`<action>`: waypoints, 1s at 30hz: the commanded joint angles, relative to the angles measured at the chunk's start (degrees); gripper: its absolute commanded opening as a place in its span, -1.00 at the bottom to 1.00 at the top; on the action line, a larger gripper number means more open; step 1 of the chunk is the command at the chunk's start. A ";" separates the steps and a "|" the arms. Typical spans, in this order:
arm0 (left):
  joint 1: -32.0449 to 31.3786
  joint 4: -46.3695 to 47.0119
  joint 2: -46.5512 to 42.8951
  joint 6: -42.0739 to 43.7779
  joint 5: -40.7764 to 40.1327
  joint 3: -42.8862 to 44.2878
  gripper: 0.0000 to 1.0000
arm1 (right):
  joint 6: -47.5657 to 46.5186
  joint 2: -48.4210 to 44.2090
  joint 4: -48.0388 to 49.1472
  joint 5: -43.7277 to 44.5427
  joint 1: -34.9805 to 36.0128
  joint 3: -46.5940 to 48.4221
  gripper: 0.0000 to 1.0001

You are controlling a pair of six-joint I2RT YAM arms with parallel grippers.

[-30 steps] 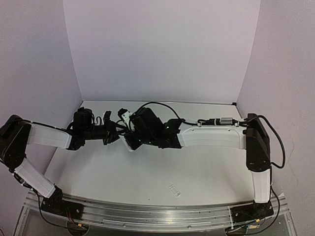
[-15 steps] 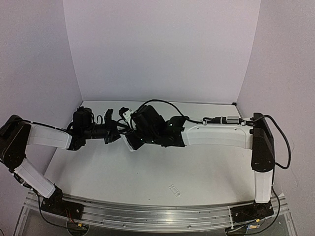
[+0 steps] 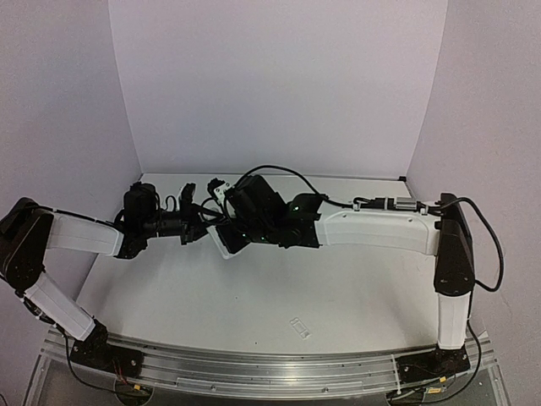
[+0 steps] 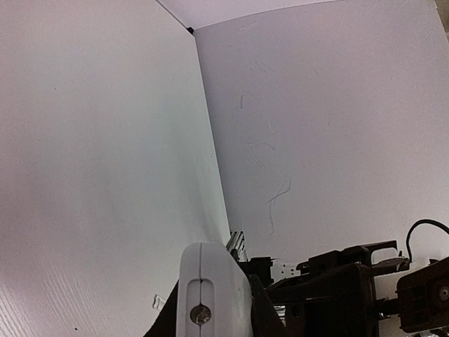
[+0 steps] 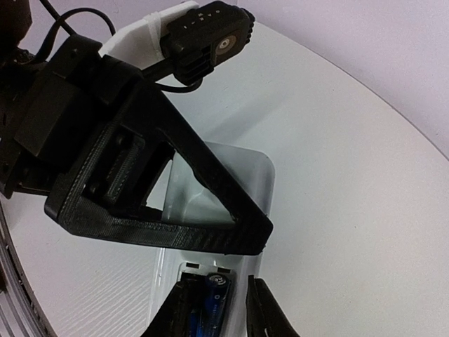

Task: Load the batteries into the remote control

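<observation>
Two arms meet over the back part of the bench (image 3: 355, 288). The top view shows only a dark knot there, with a bit of the white remote control (image 3: 221, 243) poking out under it. That view cannot show the batteries, but the right wrist view can. The batteries (image 5: 212, 303) are blue and lie side by side in the open slot at one end of the remote control (image 5: 245, 175). The right fingers (image 5: 263, 309) are spread apart, one on each side of the batteries and very near them, and I cannot tell if they touch. The same view shows the left fingers (image 5: 203, 179) as a black frame that crosses the remote control beyond the battery slot. The left wrist view looks at the thin end of the remote control (image 4: 210, 281), where a small round dot sits. There the left fingers (image 4: 261, 316) are clenched on it from both sides. The top view and the left wrist view both show a small clear cover piece (image 3: 299, 326). It lies flat near the front edge of the bench, well apart from both arms. Pale walls (image 3: 279, 85) stand at the back and on both sides of the bench, and a metal rail (image 3: 270, 372) runs along the front. The arms are near the back wall, so there is little room behind them. The widest stretch of bench lies in front of them, toward the rail.
</observation>
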 commanded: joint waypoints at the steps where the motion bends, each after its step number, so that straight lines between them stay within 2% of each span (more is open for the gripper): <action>1: -1.02 19.75 -2.02 -3.25 4.36 5.32 -1.00 | 0.77 4.77 -12.87 -5.99 2.22 -1.90 -0.47; 15: -1.01 20.09 1.69 -3.03 5.29 5.93 -1.00 | 0.96 2.40 -11.45 -12.94 2.20 -1.07 -0.32; 30: -1.01 20.47 3.80 -2.94 5.64 6.04 -1.00 | 0.55 -1.06 -6.49 -12.88 2.16 -3.17 -0.27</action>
